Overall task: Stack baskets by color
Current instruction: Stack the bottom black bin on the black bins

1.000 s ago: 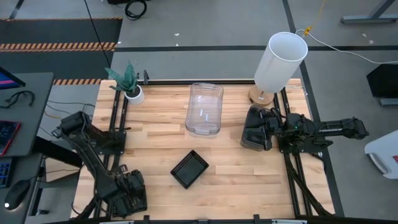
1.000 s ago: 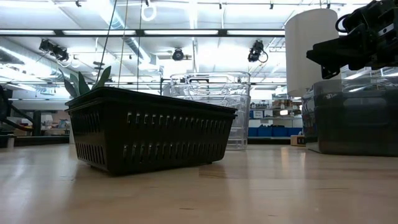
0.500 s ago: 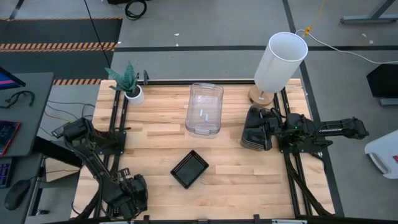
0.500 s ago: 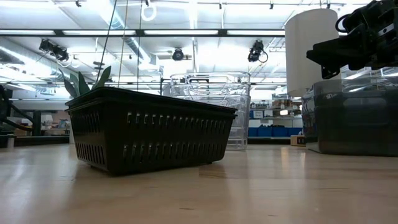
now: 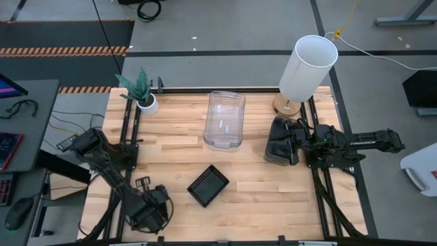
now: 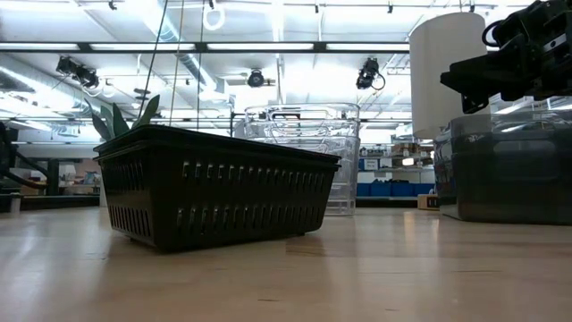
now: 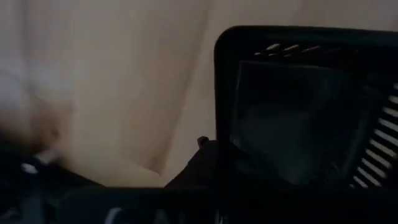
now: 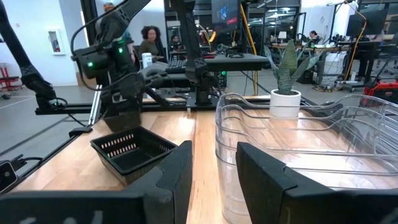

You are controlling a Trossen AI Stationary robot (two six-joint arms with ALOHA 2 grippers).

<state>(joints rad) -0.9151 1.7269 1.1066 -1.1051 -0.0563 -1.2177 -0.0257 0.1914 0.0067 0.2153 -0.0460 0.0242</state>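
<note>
A single black perforated basket (image 5: 208,185) (image 6: 214,192) rests bottom-down on the wooden table, near the front middle. My left gripper (image 5: 157,206) (image 8: 122,114) points down just to the basket's left, shut and empty; its wrist view shows the basket's corner (image 7: 298,106) close by. Several clear baskets (image 5: 225,119) (image 8: 292,149) stand nested at the far middle. A stack of grey baskets (image 5: 273,150) (image 6: 509,170) stands at the right. My right gripper (image 8: 211,180) (image 6: 451,79) hangs level above the stack, open, with nothing between its fingers.
A tall white lamp shade (image 5: 307,67) stands at the far right corner and a small potted plant (image 5: 142,92) at the far left. Bare wood lies between the black basket and the grey stack. People and desks show beyond the table (image 8: 149,40).
My left gripper has gone along the table's near edge toward the right, closer to the black basket, and has sunk a little. The baskets and my right arm have kept still.
</note>
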